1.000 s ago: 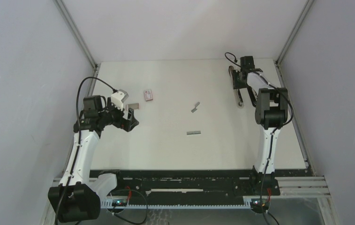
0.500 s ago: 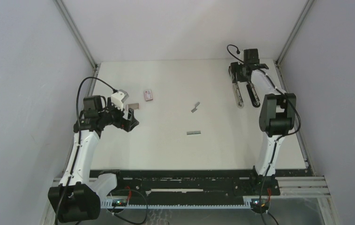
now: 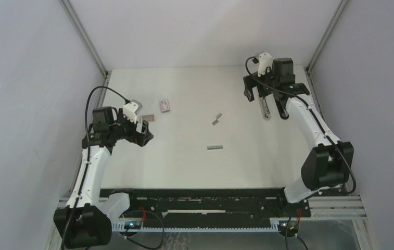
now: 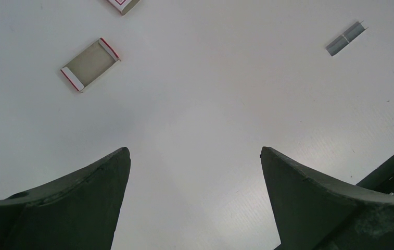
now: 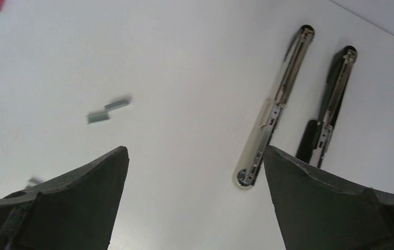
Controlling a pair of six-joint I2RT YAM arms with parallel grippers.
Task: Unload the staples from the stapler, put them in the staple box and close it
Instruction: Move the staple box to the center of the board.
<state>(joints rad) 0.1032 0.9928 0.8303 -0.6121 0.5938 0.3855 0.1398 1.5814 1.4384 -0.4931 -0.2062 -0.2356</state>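
At the far right corner of the white desk (image 3: 194,172) two long staplers, one whitish and one black, lie side by side. I have the right gripper (image 5: 195,149) above them, jaws spread wide and holding nothing. The staples are out on the desk, well apart from the staplers: one short thin grey metallic strip (image 3: 216,119) near the middle, another (image 3: 214,147) nearer me. My left gripper (image 4: 194,152) hangs released and empty over bare surface near the left edge, close to a small pink-and-white box (image 3: 165,105) and a little red-edged grey tray (image 4: 89,63).
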